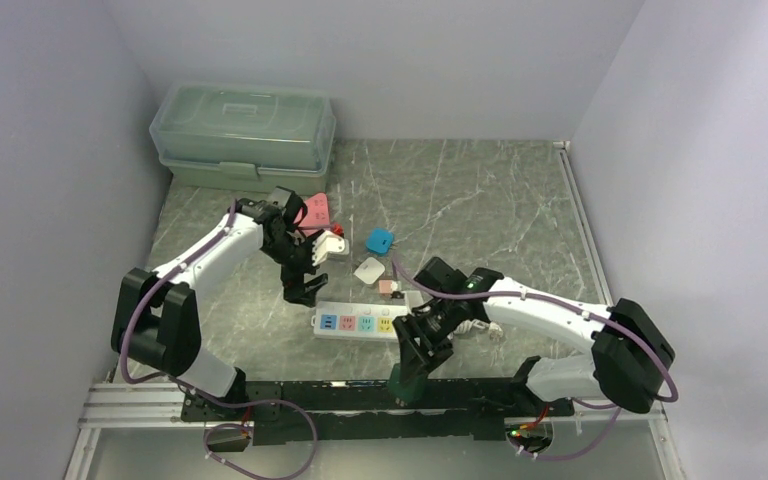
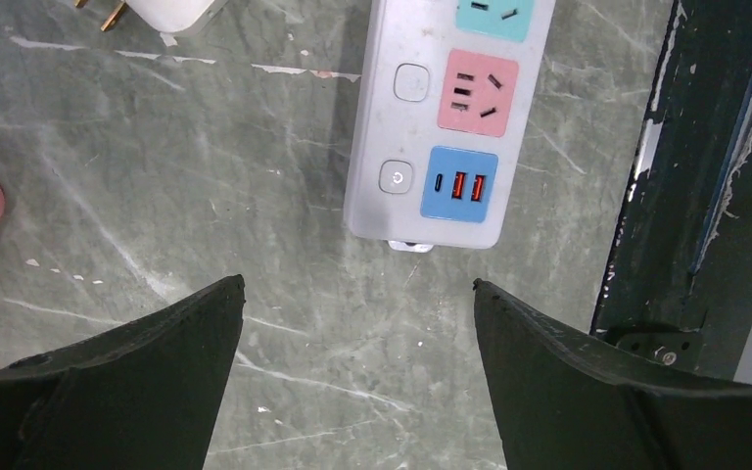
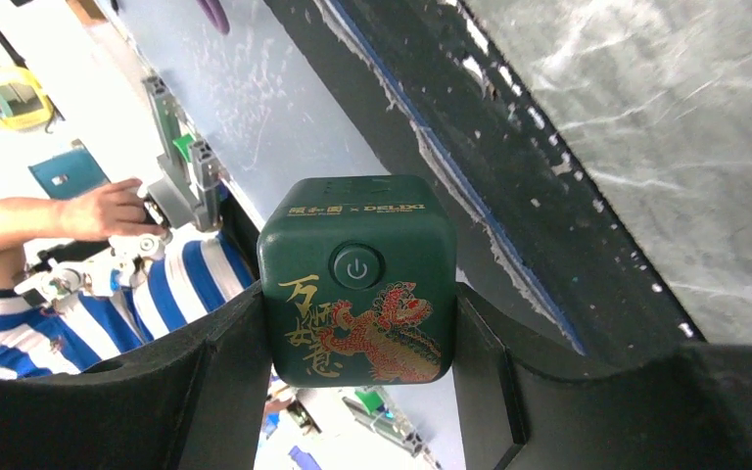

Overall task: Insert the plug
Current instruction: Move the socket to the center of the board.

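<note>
A white power strip [image 1: 360, 323] with coloured socket faces lies flat near the table's front. In the left wrist view the power strip [image 2: 431, 117] shows its blue USB end and a pink socket. My left gripper [image 1: 300, 290] hovers just off that left end, and seen from its own wrist the left gripper [image 2: 357, 284] is open over bare marble. My right gripper [image 1: 407, 375] is at the table's front edge, in front of the strip's right part. There the right gripper [image 3: 357, 304] is shut on the plug [image 3: 357, 279], a dark green cube with a dragon print. Its prongs are hidden.
Loose adapters lie behind the strip: a white one [image 1: 368, 270], a blue one [image 1: 380, 241], a pink one [image 1: 316, 209] and a white-and-red one [image 1: 332, 243]. A clear lidded box [image 1: 245, 130] stands at the back left. A black rail [image 1: 360, 395] runs along the front edge.
</note>
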